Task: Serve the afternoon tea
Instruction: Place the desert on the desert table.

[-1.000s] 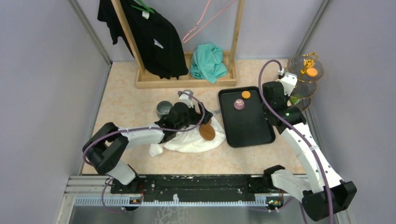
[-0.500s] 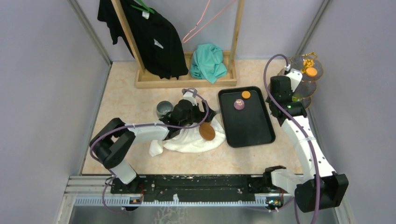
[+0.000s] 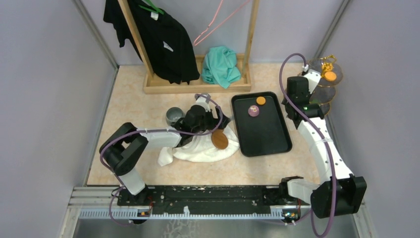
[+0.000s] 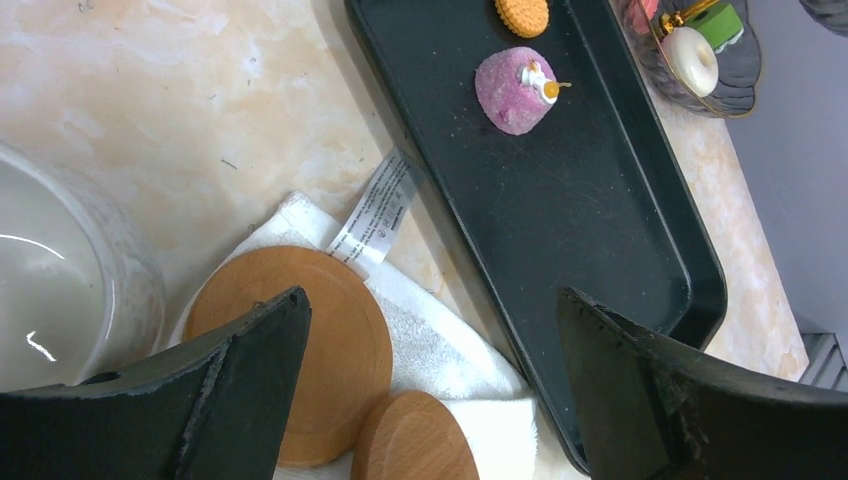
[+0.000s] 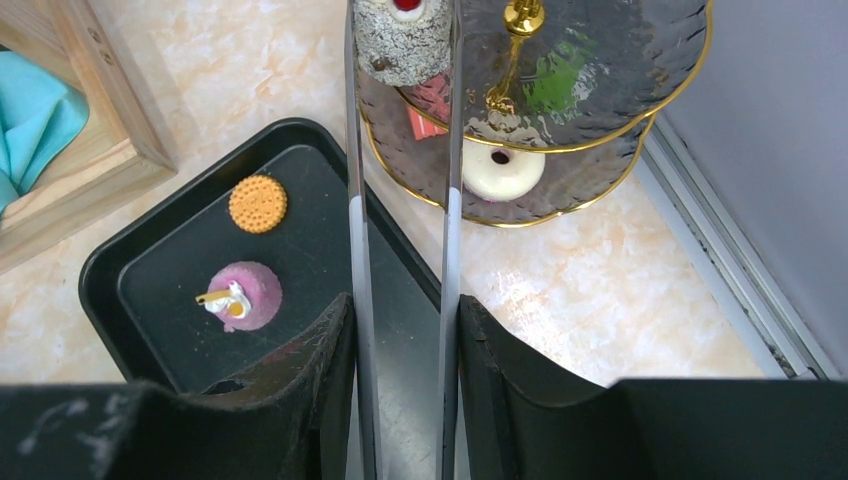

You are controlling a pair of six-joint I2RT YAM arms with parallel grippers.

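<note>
The glass three-tier stand [image 3: 322, 93] with gold frame stands at the far right, an orange disc [image 3: 330, 76] on its top tier. My right gripper [image 5: 403, 310] is shut on long metal tongs [image 5: 358, 200]; their tips pinch a grey speckled sweet [image 5: 405, 35] over the stand's tier [image 5: 600, 130]. A white doughnut [image 5: 503, 170], a green piece [image 5: 555, 75] and a red piece [image 5: 430, 105] lie on the tiers. My left gripper [image 4: 430, 300] is open and empty over a white towel, beside the grey mug [image 4: 60, 290].
A black tray [image 3: 261, 131] holds an orange biscuit [image 3: 260, 100] and a pink sweet [image 3: 253, 110]. Two wooden coasters [image 4: 300, 340] lie on the towel [image 4: 470, 350]. A wooden clothes rack [image 3: 198, 85] with a teal cloth stands at the back. Walls close in on both sides.
My right arm has carried the tongs farther back and right, up to the stand. My left gripper has shifted a little to the right over the towel.
</note>
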